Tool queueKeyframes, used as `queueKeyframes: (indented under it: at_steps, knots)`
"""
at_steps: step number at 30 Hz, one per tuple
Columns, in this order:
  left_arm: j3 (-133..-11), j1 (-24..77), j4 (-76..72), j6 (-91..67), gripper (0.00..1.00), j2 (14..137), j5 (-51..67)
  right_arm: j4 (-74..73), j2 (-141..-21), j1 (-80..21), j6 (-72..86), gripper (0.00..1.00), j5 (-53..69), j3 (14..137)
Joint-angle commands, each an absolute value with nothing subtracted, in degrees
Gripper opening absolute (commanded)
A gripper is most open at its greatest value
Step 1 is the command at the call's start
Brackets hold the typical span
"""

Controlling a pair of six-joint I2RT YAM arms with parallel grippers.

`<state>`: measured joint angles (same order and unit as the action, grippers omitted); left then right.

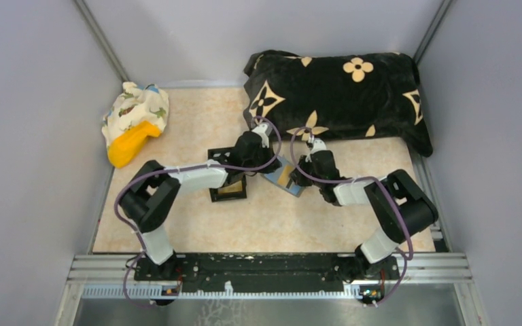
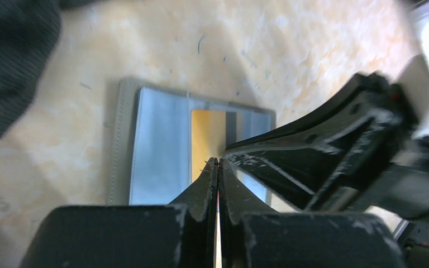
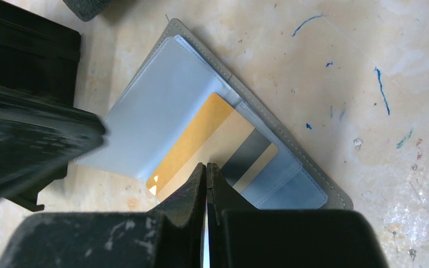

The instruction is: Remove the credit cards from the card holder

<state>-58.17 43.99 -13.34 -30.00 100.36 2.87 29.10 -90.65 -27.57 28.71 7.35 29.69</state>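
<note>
The card holder (image 3: 156, 106) lies open on the table, grey outside and light blue inside; it also shows in the left wrist view (image 2: 159, 145) and the top view (image 1: 287, 179). A gold and cream credit card (image 3: 195, 139) with a dark stripe sticks partway out of its pocket; I cannot tell whether it is one card or two. My right gripper (image 3: 206, 166) is shut with nothing between its fingers, its tips over the card. My left gripper (image 2: 219, 162) is also shut and holds nothing, its tips in the air above the holder. The two grippers meet over the holder.
A black box (image 1: 228, 178) with a gold compartment stands just left of the holder, under the left arm. A black pillow (image 1: 336, 92) with beige flowers fills the back right. A yellow object (image 1: 130, 142) on patterned cloth lies at the back left. Grey walls close in on both sides.
</note>
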Motion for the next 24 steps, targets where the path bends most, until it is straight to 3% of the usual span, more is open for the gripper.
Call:
queueKeyframes:
  at_steps: [1,15,24]
  knots:
    - [-59.2,44.2,-16.1,-31.7,0.03,105.6,9.6,27.3,-87.8,-27.3,28.5,0.00,6.6,28.4]
    - [-57.8,43.4,-15.8,-31.9,0.03,111.1,8.1,22.9,-80.3,-25.1,28.0,0.00,5.4,25.7]
    - [-57.2,42.9,-21.7,-32.8,0.03,113.4,16.7,24.5,-80.1,-24.5,29.2,0.00,6.7,24.0]
